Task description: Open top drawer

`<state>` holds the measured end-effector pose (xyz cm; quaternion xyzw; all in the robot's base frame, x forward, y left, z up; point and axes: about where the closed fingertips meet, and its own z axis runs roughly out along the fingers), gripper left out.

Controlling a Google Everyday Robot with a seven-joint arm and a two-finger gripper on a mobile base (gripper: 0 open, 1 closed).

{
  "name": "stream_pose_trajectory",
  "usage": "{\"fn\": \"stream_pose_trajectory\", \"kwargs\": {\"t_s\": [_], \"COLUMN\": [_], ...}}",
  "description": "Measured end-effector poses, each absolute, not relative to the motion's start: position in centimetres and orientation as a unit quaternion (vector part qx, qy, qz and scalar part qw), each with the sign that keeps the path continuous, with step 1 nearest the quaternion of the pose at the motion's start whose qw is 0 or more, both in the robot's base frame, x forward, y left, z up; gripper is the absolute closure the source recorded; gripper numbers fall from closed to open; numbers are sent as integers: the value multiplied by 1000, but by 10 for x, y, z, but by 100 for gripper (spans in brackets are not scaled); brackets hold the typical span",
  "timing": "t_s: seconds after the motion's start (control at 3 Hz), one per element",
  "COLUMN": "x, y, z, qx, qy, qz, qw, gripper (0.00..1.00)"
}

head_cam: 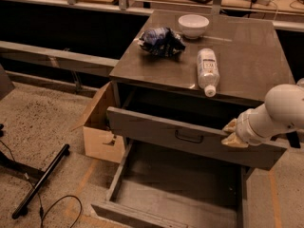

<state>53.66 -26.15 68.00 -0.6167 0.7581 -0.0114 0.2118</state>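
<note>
The top drawer (pixel 156 129) is a wide grey metal drawer with a small black curved handle (pixel 189 137) at its centre. It stands pulled partly out of the cabinet, with a dark gap behind its front panel. My gripper (pixel 232 134) is at the top edge of the drawer front, right of the handle, on the end of my white arm (pixel 280 110). It rests on or hooks over that edge.
A lower drawer (pixel 137 212) without a visible handle is pulled far out. On the cabinet top (pixel 247 51) lie a plastic bottle (pixel 207 69), a white bowl (pixel 193 25) and a blue crumpled bag (pixel 160 40). A cardboard box (pixel 99 132) stands at left. Cables lie on the floor.
</note>
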Motion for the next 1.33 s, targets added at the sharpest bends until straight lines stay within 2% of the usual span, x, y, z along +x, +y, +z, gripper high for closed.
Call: {"fn": "stream_pose_trajectory", "kwargs": {"t_s": [0.33,0.67,1.33], "x": [537,536,502], "y": [-262,-262,-272], "z": [683,684,733], "qx": [-617,-616,-587], "qy": [758,758,782], "qz": [-11,-11,-13], "qw": [212,212,208], "gripper": [88,63,18]}}
